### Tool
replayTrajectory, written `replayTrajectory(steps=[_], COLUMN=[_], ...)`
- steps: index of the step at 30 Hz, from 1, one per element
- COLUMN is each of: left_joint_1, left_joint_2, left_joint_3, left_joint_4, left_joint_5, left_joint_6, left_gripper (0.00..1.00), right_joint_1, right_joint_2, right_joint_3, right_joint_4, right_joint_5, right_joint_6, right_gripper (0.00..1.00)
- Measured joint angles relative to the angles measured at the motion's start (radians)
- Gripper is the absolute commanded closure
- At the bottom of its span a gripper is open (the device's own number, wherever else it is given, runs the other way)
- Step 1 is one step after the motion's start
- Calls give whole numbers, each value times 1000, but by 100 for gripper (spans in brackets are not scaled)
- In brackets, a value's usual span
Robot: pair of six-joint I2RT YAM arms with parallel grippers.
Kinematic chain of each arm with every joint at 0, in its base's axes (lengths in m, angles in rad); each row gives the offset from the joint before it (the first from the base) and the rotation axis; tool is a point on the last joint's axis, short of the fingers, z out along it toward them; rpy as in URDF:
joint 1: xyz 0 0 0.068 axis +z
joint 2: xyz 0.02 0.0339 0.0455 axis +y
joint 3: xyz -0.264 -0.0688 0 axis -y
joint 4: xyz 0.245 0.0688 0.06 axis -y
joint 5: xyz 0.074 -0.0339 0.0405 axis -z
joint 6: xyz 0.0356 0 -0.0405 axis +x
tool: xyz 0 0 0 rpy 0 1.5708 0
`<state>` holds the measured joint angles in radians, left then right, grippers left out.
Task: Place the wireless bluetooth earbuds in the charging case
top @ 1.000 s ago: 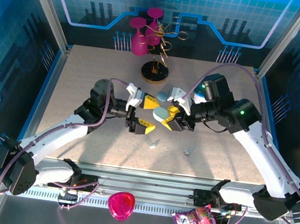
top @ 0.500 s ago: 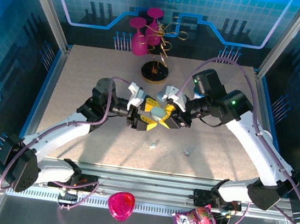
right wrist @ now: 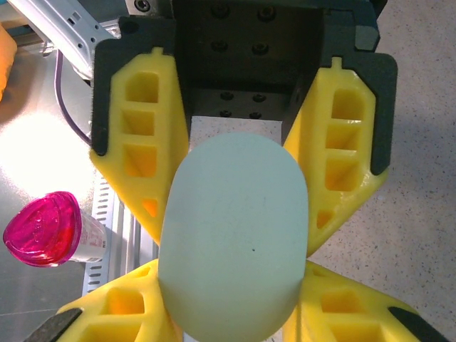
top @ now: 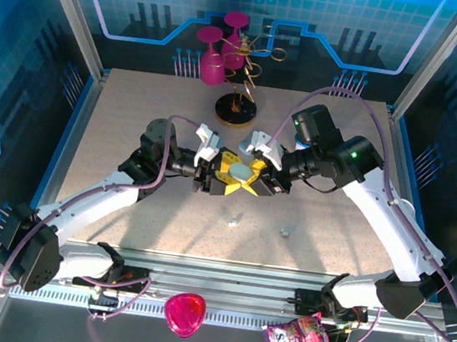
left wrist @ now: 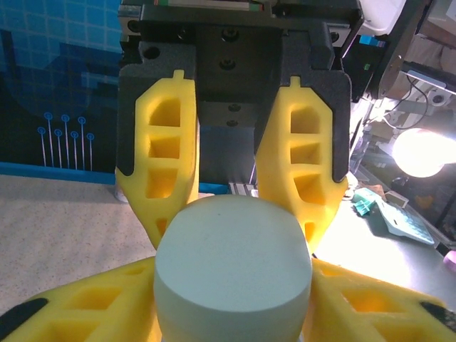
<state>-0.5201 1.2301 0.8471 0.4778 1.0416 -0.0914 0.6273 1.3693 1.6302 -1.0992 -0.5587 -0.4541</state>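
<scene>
Earbuds (top: 233, 219) are lying loose on the table (top: 133, 125), well apart from the case (left wrist: 233, 263). My right pincer (top: 254, 179) is pinching it aloft and my left pincer is closing around it, probably steadying it for opening.

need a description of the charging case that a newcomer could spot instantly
Start at the middle of the speckled table, where the left gripper and right gripper meet tip to tip on yellow fingers. The charging case is the smooth pale blue pebble pinched by the right gripper. It is far bigger than the two tiny earbuds lying loose nearer the arm bases.
</scene>
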Motion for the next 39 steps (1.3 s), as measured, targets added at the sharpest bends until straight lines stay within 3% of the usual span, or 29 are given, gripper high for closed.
replayTrajectory(steps=[3,6,28,30,34,39], left_joint_1=[0,-1,-1,-1,-1,2], left_joint_2=[0,0,1,2,3,7], left_joint_3=[0,0,0,0,0,0], left_joint_4=[4,11,78,80,82,91], left_joint_5=[3,4,3,3,3,-2], left_joint_6=[-13,-13,-68,-68,-68,-68], left_gripper=[40,40,67,68,68,68], right_joint_1=[0,0,-18,-18,-18,-18], right_joint_2=[0,0,-30,-31,-31,-39], right_joint_3=[0,0,-20,-20,-20,-31], right_joint_4=[0,10,61,61,63,71], right_joint_5=[-1,-6,-45,-45,-44,-45], right_joint_6=[0,1,20,20,27,32], right_gripper=[75,75,73,70,52,44])
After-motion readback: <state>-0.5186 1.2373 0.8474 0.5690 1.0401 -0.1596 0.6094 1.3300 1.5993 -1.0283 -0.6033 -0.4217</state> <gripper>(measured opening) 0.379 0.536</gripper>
